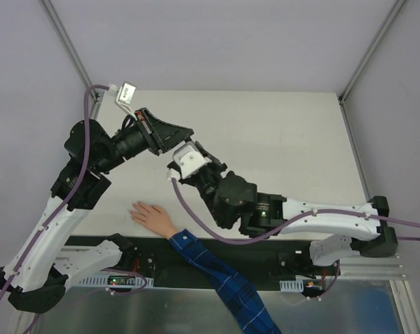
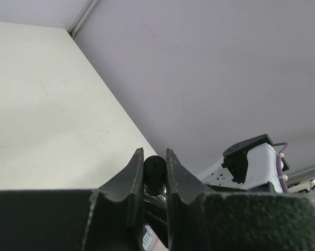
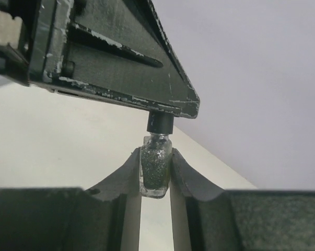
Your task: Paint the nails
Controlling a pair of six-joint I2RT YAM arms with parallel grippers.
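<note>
Your right gripper (image 3: 156,157) is clamped on the glitter bottle (image 3: 156,175) and your left gripper (image 2: 153,157) is closed on its black cap (image 2: 154,171), both over mid-table. The nails (image 1: 133,211) are on the hand (image 1: 151,216) lying flat near the front edge, well apart from both grippers, with bare table (image 1: 286,132) to the right and behind

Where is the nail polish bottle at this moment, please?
In the right wrist view, the nail polish bottle is clamped in the right gripper, its black cap held by the left gripper just above.
</note>
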